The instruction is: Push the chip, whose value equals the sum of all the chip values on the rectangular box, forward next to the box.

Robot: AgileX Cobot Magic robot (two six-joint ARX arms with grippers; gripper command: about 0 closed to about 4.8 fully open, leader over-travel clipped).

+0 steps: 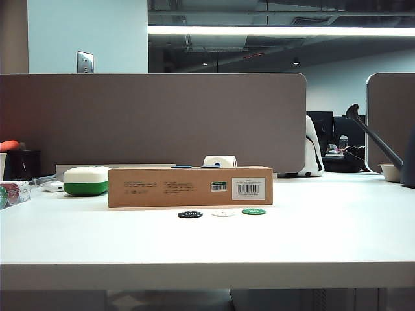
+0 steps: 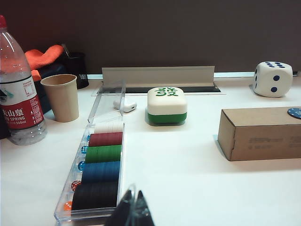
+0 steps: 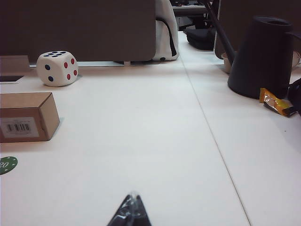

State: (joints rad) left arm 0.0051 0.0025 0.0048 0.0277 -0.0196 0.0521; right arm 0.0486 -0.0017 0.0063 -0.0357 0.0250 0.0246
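Black chip (image 1: 190,214) lies flat on slick surface (image 1: 207,243), just near of rectangular box (image 1: 190,186): light, stiff, best nudged at near edge. Left gripper (image 2: 134,209) and right gripper (image 3: 131,211) raised, well apart from it, fingers pinched narrow.

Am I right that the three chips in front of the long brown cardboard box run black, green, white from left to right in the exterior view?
Not quite. The order is wrong: in the exterior view the black 100 chip is leftmost, the white chip sits in the middle, and the green chip is rightmost. They do lie in front of the long brown cardboard box.
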